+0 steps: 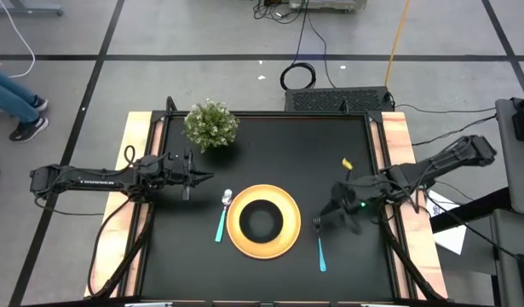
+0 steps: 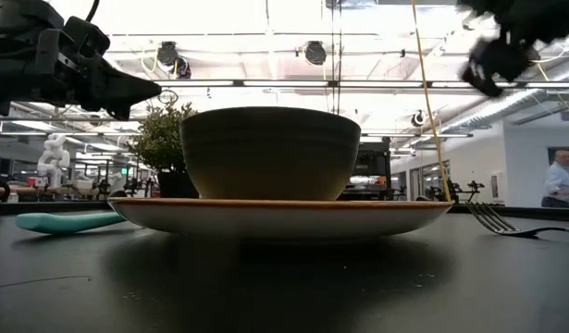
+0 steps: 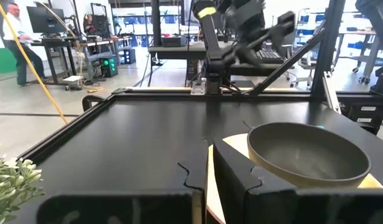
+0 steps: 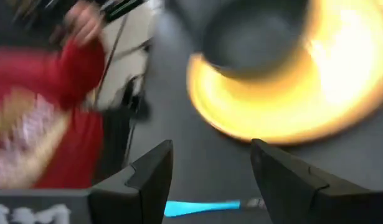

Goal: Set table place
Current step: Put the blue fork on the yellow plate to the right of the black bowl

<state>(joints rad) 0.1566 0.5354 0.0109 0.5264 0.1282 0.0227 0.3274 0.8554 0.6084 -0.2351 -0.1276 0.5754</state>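
The round yellow plate (image 1: 289,228) lies near the table's near edge, with the black bowl (image 1: 262,220) standing in its middle. The spoon (image 1: 221,220) lies flat to the plate's left and the fork (image 1: 320,246) to its right, both with teal handles. My right gripper (image 1: 340,215) is open and empty, raised above the table just right of the fork's tines; its wrist view shows the fork's handle (image 4: 197,206) below the fingers. My left gripper (image 1: 206,177) is shut and empty, held level above the table left of the plate, pointing toward the bowl (image 3: 309,152).
A bushy green potted plant (image 1: 210,124) stands at the far left of the table. A small yellow marking is on my right arm. The black table (image 1: 279,141) is bare in its middle far part. A person's legs (image 1: 14,102) show beyond the left edge.
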